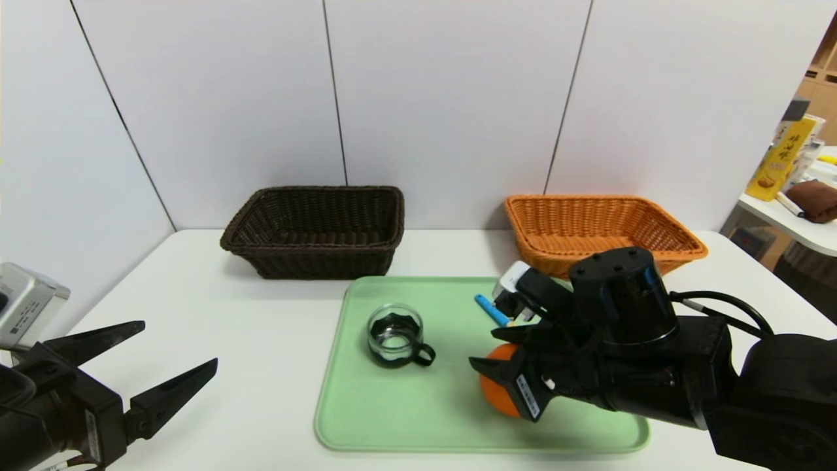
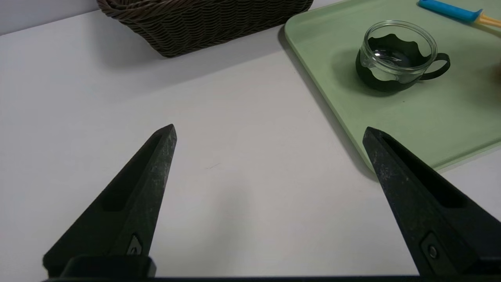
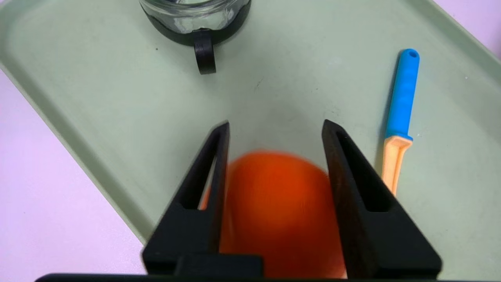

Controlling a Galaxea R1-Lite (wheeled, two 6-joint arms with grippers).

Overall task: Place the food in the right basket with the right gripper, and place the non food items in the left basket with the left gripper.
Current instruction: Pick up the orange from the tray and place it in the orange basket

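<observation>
The right end effector [image 3: 275, 129] is down on the flat light green tray [image 1: 392, 418], near the tray's middle. Its two black fingers [image 3: 348, 188] sit on either side of the round bright orange fruit [image 3: 278, 211] and press against its sides. The fruit rests on the tray.

Just beside one finger lies the beige spoon with a blue handle [image 3: 401, 102], toward the back of the tray. The small clear glass cup with a black base and handle [image 1: 395, 335] stands upright near the left side of the tray.

The tray lies on the white worktop [image 1: 261, 340], toward its front. At the back edge of the worktop stand two baskets, well apart. The dark brown woven wicker basket [image 1: 314, 232] is on the left. The light orange-tan woven wicker basket [image 1: 598, 229] is on the right.

The left end effector [image 1: 176, 347] hangs over the front left part of the worktop. Its fingers [image 2: 145, 188] are spread wide apart and hold nothing.
</observation>
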